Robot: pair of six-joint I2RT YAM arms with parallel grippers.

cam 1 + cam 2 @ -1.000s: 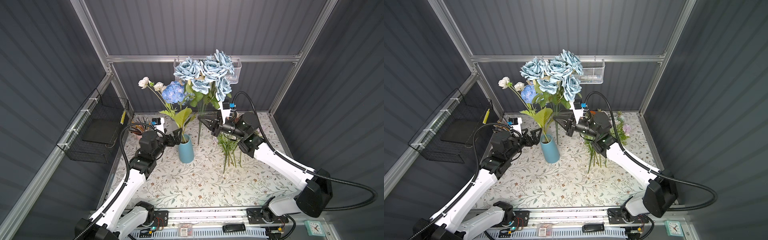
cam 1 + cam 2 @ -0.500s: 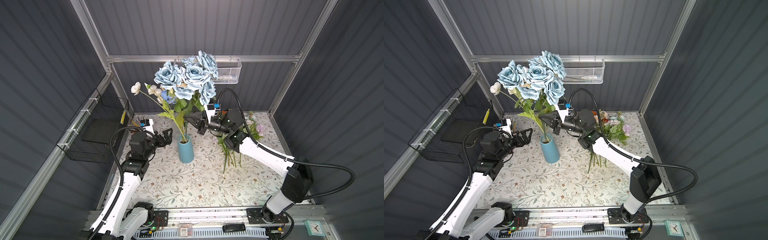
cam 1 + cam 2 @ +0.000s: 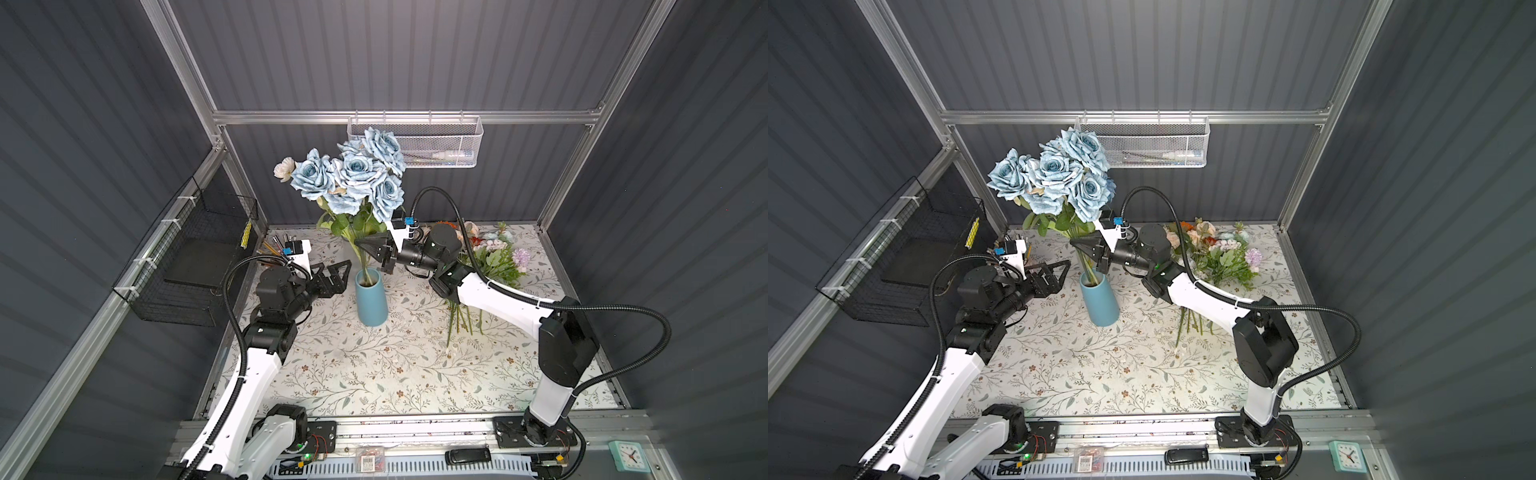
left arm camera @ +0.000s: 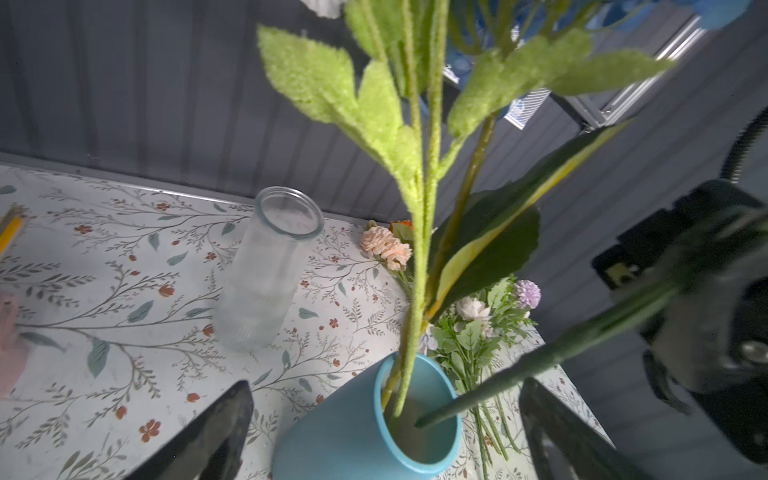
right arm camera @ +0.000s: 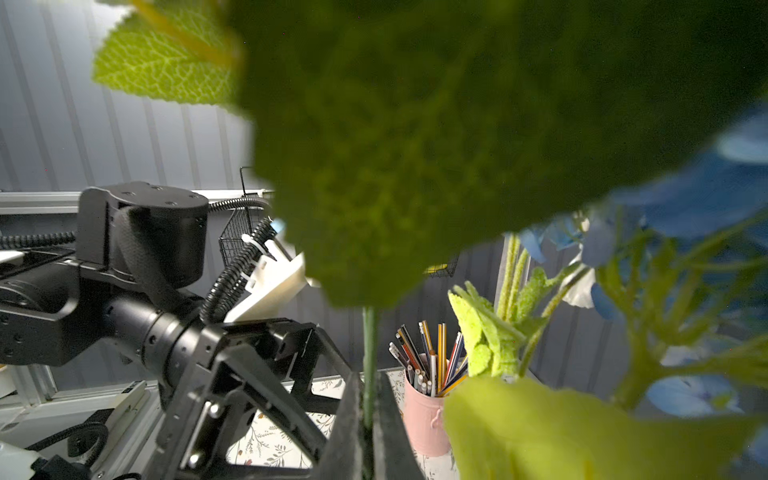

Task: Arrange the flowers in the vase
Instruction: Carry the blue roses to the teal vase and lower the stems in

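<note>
The right claw (image 3: 362, 244) is clenched on the rose stem below the leaves of the dusty-blue roses (image 3: 357, 176). Gripping that low lets the heavy heads stand high above it while the bare end hangs toward the blue vase (image 3: 372, 305), which sits just below its tip in both top views. The left claw (image 3: 338, 277) is released, its jaws spread wide and empty. It is level with the vase's mouth on the side away from the right claw, placed, I judge, to steady the vase or the stems standing in it. Behind the right claw's wrist the rest of the flowers (image 3: 494, 257) lie in a loose bunch on the tabletop (image 3: 374, 370), not yet arranged.

From the left wrist, the vase lies ahead of the gap between the left claw's spread fingers (image 4: 216, 432), touching neither. Fuzzy green stems (image 4: 419, 249) and a broad-leafed one already stand inside. The rose stem (image 4: 540, 361) slants in from the right claw, its cut end just inside the mouth — entered but not yet seated, by my reading. A clear glass vase (image 4: 266, 286) stands empty beyond the fingers.

From the right wrist, the closed fingers (image 5: 345, 436) pinch the thin rose stem straight between them, and blurred leaves fill most of the view above the claw. A pink cup of pencils (image 5: 428, 411) stands beyond it.
</note>
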